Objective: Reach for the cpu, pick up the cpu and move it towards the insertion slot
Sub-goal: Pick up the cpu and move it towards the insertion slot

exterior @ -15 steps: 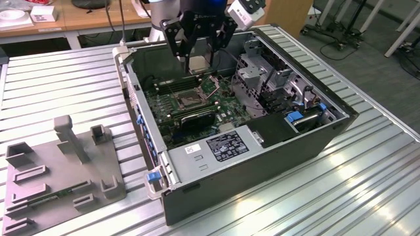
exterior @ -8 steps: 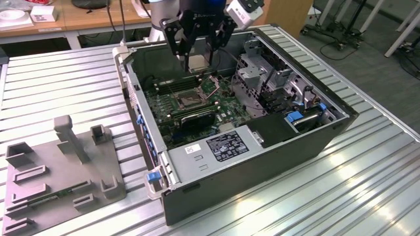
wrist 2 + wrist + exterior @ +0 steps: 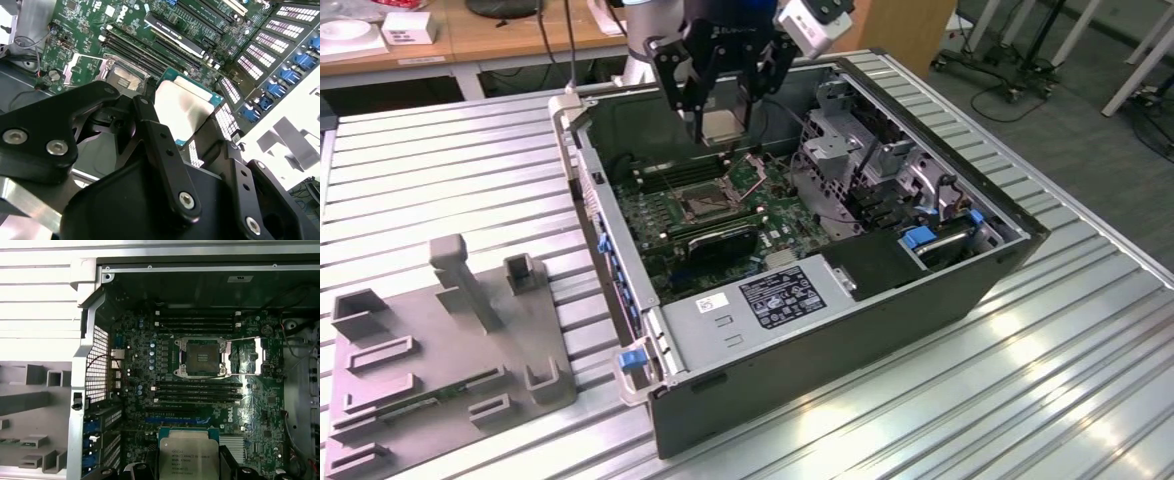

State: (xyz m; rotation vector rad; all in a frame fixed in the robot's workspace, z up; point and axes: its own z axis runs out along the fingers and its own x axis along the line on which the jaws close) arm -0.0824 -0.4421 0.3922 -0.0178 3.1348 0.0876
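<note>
Cpu (image 3: 722, 125) between gripper (image 3: 720, 128) jaws, above insertion slot (image 3: 696, 204).

The arm hangs straight down, wrist vertical, and the gripper (image 3: 722, 125) points downward, its black fingers (image 3: 165, 150) closed in with the cpu (image 3: 182, 102) clamped flat between the jaws.

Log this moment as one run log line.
gripper: shut on cpu | position: above open computer case, over motherboard | insertion slot: open, empty | cpu not yet seated

The cpu (image 3: 189, 455) runs off the first wrist view's edge; the gripper's (image 3: 187, 145) black links perhaps hide its lower half in the second wrist view
</note>
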